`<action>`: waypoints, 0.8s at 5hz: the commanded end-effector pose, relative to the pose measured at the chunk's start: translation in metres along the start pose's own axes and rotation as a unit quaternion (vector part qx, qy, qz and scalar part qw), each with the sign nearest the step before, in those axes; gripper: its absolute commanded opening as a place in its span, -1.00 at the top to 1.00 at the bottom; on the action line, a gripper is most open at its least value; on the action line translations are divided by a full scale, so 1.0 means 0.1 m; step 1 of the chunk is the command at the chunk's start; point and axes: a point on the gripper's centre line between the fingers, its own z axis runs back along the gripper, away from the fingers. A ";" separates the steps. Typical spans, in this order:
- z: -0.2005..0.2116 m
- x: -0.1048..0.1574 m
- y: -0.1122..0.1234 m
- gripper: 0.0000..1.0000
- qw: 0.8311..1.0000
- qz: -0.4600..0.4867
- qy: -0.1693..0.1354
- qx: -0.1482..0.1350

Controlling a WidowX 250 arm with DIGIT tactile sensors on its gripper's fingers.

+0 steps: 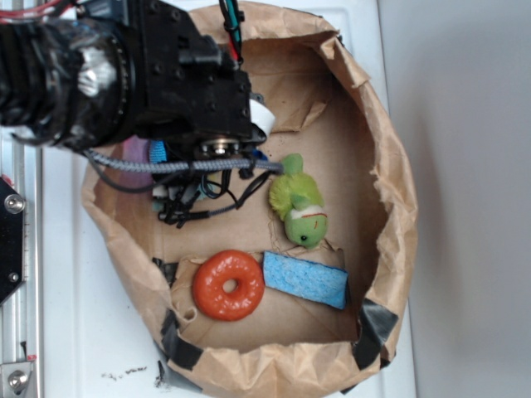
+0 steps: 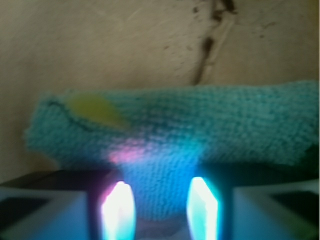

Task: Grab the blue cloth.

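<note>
The blue cloth (image 2: 170, 130) fills the wrist view as a pale teal terry band lying across brown paper. A fold of it bulges down between my two fingers. My gripper (image 2: 160, 205) is shut on that fold, with the glowing fingertips (image 2: 119, 210) pressed against it on either side. In the exterior view the black arm (image 1: 166, 75) hangs over the back left of the paper-lined bin and hides the gripper and nearly all of the cloth.
An orange ring (image 1: 228, 285) and a bright blue sponge (image 1: 304, 279) lie near the front of the bin. A green plush toy (image 1: 299, 201) sits at the middle right. Crumpled brown paper walls (image 1: 390, 207) ring the area. Something purple (image 1: 133, 156) peeks from under the arm.
</note>
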 end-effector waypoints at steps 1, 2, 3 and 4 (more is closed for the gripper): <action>0.08 0.04 0.03 1.00 1.000 0.004 -0.025 0.012; 0.08 0.03 0.03 1.00 1.000 0.007 -0.028 0.013; 0.14 0.00 0.09 1.00 0.999 0.013 -0.048 -0.012; 0.31 0.20 0.31 -1.00 0.998 0.025 -0.015 -0.060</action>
